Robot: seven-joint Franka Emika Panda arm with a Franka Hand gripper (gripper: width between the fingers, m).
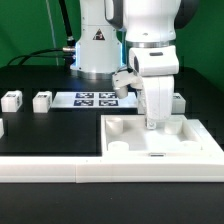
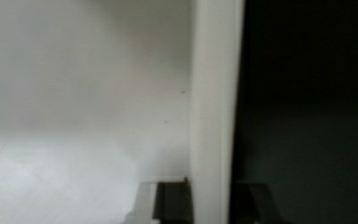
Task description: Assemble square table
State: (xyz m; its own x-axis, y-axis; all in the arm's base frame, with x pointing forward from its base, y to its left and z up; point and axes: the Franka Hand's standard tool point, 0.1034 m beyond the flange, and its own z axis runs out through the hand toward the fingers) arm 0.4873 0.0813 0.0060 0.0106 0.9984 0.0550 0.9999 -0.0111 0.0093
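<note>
The gripper, fingers closed on something thin, grips the far edge of the large white plastic square slab with raised rim directly beneath it, probably to shove it into position. Short white block legs lie well apart, toward the exterior view's left.

From here I see the black tabletop carrying the marker board near its far edge. A leg and a second leg lie beside the board. The square table slab fills the near corner on the exterior view's right, and the white rail runs along the near edge.
</note>
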